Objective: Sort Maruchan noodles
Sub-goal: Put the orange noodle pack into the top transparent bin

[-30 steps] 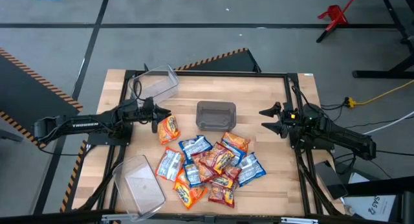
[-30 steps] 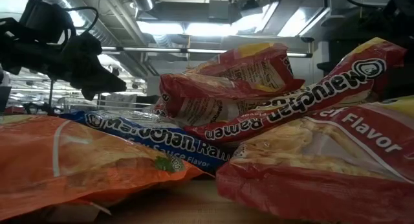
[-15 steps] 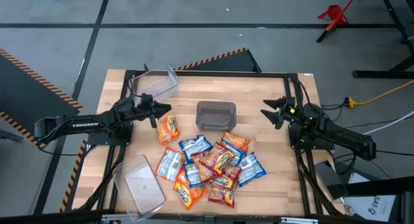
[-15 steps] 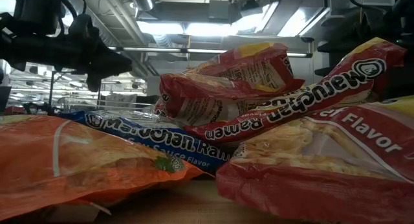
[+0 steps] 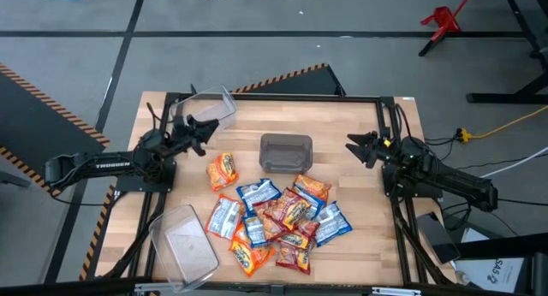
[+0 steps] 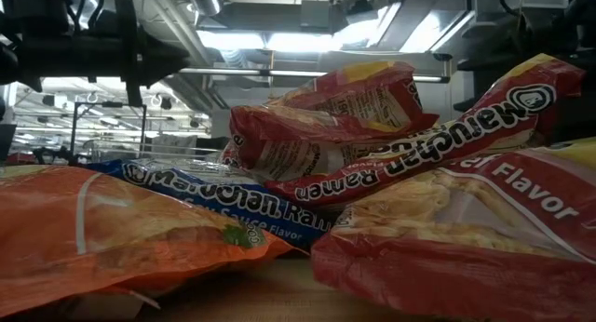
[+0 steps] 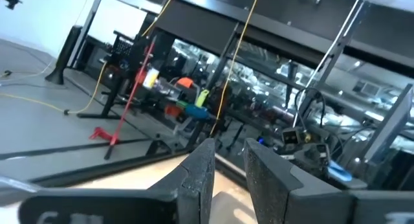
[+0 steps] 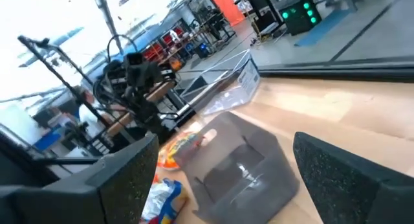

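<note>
The Maruchan noodles (image 5: 282,215) lie in a loose heap of orange, blue-and-white and red packets on the wooden table's near middle. They fill the low view close up (image 6: 372,164). One orange packet (image 5: 223,169) lies flat by itself, left of the heap. My left gripper (image 5: 205,127) hangs above the table on the far side of that packet. It points about level, and its fingers (image 7: 200,169) stand a narrow gap apart with nothing between them. My right gripper (image 5: 353,148) waits at the right, wide open and holding nothing.
A grey bin (image 5: 285,152) stands at the table's middle, just beyond the heap. One clear bin (image 5: 210,112) lies at the far left and another (image 5: 184,245) at the near left. Bare wood lies between the grey bin and my right gripper.
My left gripper has risen from just over the lone orange packet. It has tipped up from slanting a little down to about level and gone toward the far edge. The packet has stayed flat on the table. My right gripper has rolled a little in place.
</note>
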`<control>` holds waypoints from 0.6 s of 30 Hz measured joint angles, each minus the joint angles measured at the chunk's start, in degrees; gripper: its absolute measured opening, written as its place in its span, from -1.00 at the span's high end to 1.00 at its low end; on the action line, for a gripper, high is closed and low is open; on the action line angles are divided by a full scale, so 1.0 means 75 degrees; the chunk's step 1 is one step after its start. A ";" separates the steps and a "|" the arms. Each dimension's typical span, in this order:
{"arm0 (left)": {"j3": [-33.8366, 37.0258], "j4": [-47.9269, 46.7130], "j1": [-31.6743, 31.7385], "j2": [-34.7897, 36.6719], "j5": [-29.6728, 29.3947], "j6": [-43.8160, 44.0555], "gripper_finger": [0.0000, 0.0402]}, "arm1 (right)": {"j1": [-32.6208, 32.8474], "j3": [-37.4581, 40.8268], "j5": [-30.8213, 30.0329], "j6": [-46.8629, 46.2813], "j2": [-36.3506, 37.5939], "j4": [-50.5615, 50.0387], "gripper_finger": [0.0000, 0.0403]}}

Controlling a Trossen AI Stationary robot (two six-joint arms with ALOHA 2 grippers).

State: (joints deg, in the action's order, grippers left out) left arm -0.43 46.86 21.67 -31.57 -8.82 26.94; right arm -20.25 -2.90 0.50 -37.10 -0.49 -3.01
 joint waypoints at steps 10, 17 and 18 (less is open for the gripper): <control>0.0000 0.0051 0.0000 -0.0003 0.0084 -0.0023 0.61 | 0.0000 -0.0009 -0.0332 -0.0286 -0.0001 0.0006 -0.71; 0.0000 0.0051 0.0000 -0.0003 0.0131 0.0000 0.61 | 0.0000 -0.0012 -0.0393 -0.0253 0.0000 0.0030 -0.71; 0.0000 0.0051 0.0000 -0.0003 0.0133 -0.0003 0.61 | 0.0000 -0.0012 -0.0409 -0.0253 0.0000 0.0045 -0.71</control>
State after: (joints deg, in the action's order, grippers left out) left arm -0.43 47.24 21.67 -31.59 -7.82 26.92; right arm -20.25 -2.98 -2.57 -39.00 -0.49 -2.67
